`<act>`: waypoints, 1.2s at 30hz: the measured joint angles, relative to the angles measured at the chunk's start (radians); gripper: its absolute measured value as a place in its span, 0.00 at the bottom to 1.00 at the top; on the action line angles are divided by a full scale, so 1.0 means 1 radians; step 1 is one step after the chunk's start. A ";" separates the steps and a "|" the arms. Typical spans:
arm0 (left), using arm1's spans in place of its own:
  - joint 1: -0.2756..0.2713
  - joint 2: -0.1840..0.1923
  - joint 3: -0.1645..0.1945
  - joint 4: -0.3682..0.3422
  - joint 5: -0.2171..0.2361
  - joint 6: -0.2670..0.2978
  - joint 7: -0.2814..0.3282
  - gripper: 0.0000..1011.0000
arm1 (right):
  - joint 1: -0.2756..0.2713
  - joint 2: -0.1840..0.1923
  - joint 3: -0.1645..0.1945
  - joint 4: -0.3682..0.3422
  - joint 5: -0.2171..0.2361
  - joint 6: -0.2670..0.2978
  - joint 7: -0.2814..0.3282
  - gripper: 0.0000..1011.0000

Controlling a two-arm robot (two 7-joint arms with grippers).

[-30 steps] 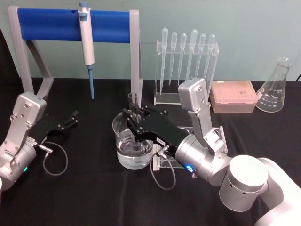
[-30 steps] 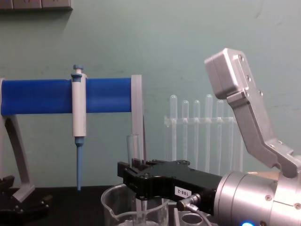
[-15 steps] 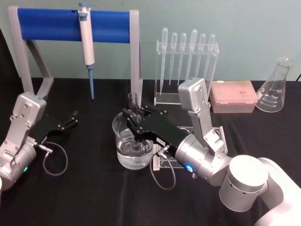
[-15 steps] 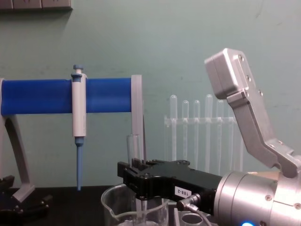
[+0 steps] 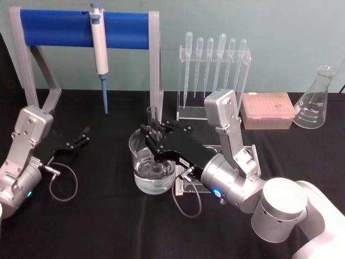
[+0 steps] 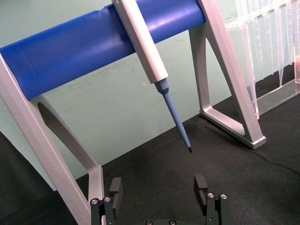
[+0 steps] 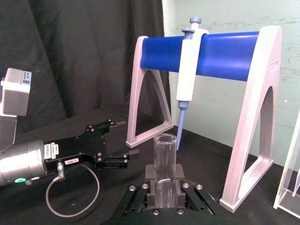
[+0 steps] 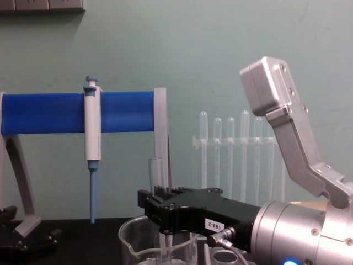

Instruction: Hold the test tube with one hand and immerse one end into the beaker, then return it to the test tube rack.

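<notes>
1. Black cloth covers the desk (image 5: pixel 97 216), and the wall behind it is teal.
2. At the back there's a blue-bar stand (image 5: pixel 54 27) with a pipettor (image 5: pixel 99 43) hanging off it. Next to that sits a clear rack of plastic pipettes (image 5: pixel 215 59), then a pink tip box (image 5: pixel 268 109) and a glass flask (image 5: pixel 315 100) far right.
3. The right gripper (image 5: pixel 153 131) reaches in over the beaker (image 5: pixel 135 145), which sits about mid-desk and has some clear liquid in the bottom.
4. Its jaws are clenched on the test tube (image 5: pixel 152 113). The tube stands upright, with its open rim poking up above the jaws and its lower end down inside the beaker. The rounded tip looks like it's in the liquid, though the head view doesn't make that certain.
5. The test tube rack (image 5: pixel 184 186) sits just beside the beaker on its right, mostly hidden under the right arm.
6. The left gripper (image 5: pixel 83 135) is parked low on the left of the desk, well apart from the beaker. Its jaws are spread wide with nothing between them.
</notes>
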 joint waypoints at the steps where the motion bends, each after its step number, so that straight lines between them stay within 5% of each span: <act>1: 0.000 0.000 0.000 0.000 0.000 0.000 0.000 0.99 | 0.000 0.000 0.000 0.000 0.000 0.000 0.000 0.22; 36: 0.000 0.000 0.000 0.000 0.000 0.000 0.000 0.99 | 0.000 0.000 0.000 0.000 0.000 0.000 0.000 0.22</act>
